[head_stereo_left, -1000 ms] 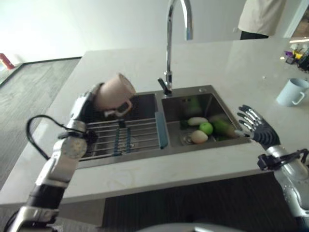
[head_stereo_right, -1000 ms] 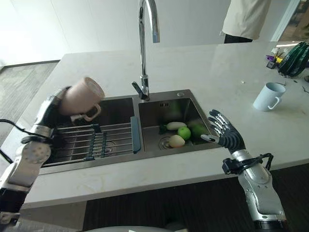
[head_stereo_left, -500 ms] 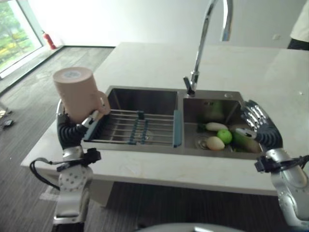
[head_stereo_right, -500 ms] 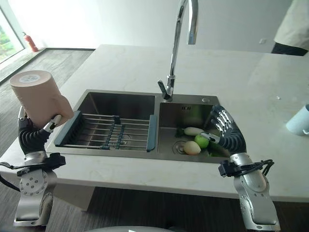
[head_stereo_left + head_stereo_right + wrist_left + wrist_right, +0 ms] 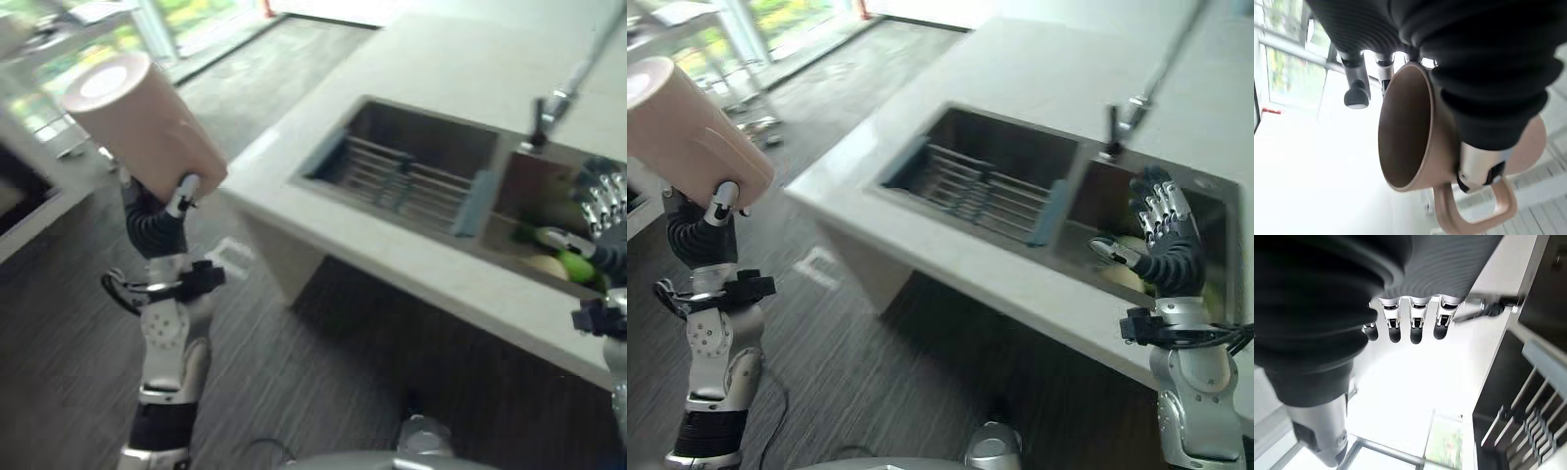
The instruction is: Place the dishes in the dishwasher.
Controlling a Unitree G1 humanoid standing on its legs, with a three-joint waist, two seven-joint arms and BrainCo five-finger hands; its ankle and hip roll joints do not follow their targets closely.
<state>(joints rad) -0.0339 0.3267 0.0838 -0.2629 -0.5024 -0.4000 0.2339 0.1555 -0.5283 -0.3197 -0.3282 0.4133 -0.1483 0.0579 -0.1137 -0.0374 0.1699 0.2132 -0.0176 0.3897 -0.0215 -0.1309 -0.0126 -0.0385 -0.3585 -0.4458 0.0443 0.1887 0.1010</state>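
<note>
Daylight is admitted through windows at the far side, past the pale surface, which is washed bright. Motion blur is seen across both eye views. Backgrounds are blown out white in the wrist views behind the sharply rendered pink mug.

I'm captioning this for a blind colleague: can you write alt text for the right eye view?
The robot's left hand holds a pink mug raised over dark wood flooring, away from the counter. Its right hand hovers open over the sink, which has a drying rack across its left basin.
</note>
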